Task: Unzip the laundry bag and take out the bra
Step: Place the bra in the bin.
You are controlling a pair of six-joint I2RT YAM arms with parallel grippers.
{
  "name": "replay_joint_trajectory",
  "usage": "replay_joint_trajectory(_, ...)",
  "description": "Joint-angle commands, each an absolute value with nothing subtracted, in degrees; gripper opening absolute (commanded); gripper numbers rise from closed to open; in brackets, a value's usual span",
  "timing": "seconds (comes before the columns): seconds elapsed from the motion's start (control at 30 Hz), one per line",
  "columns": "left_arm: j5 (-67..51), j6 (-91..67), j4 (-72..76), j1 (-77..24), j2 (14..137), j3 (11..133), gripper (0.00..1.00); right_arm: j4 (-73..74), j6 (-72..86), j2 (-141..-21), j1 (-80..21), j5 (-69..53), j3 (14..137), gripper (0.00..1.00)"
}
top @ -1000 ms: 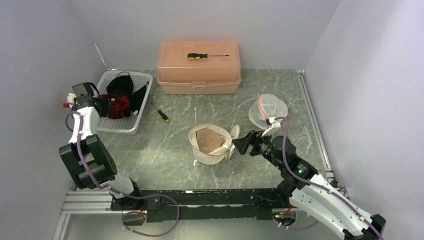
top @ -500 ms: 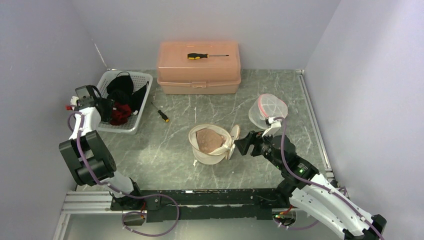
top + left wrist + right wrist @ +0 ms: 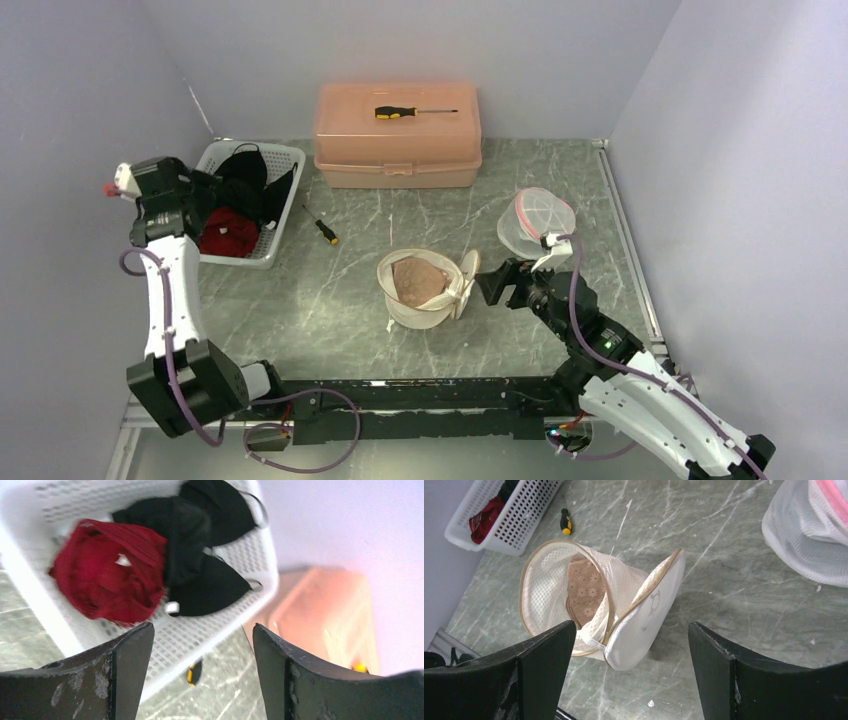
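The cream mesh laundry bag [image 3: 400, 305] [image 3: 536, 587] stands upright mid-table, its mouth unzipped and its round flap [image 3: 649, 615] hanging open. A brownish-pink bra [image 3: 418, 280] [image 3: 584, 590] sits inside it. My right gripper [image 3: 483, 287] [image 3: 631, 630] is open just right of the flap, nothing between its fingers. At the far left my left gripper [image 3: 205, 195] [image 3: 201, 635] stands open and empty above the white basket [image 3: 262, 250] [image 3: 50, 615], where a red garment [image 3: 228, 232] [image 3: 110, 580] lies next to black ones [image 3: 200, 545].
A second white mesh bag with pink trim [image 3: 535, 222] [image 3: 809, 530] stands behind the right gripper. An orange toolbox [image 3: 398, 135] with a screwdriver [image 3: 415, 111] on its lid is at the back. A small yellow-black screwdriver [image 3: 326, 232] [image 3: 566, 522] lies beside the basket.
My left gripper has opened and lifted up from the red garment in the basket. The right gripper has barely moved.
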State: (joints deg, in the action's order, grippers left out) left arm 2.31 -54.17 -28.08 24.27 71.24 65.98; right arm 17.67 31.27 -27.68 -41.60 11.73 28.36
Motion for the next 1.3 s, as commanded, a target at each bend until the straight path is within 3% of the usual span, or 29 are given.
replay_joint_trajectory(0.0,6.2,-45.32,-32.3,12.36,66.96,71.44,0.78,13.86,31.05,-25.89,-41.55,13.72,29.9,0.87)
replay_joint_trajectory(0.27,3.95,-36.78,-31.48,-19.87,64.03,69.57,0.76,15.33,28.83,-34.08,-41.57,15.93,35.35,0.84)
replay_joint_trajectory(0.47,10.66,-34.52,-35.3,-40.38,71.85,68.72,0.76,9.67,27.62,-40.33,-41.47,11.64,35.17,0.79)
replay_joint_trajectory(0.87,13.68,-31.35,-34.36,-41.55,74.0,62.27,0.78,7.27,26.42,-58.76,-42.19,10.47,43.72,0.75)
replay_joint_trajectory(1.27,8.06,-33.7,-30.05,-40.86,77.47,57.69,0.67,9.43,25.41,-63.19,-43.44,13.71,46.54,0.75)
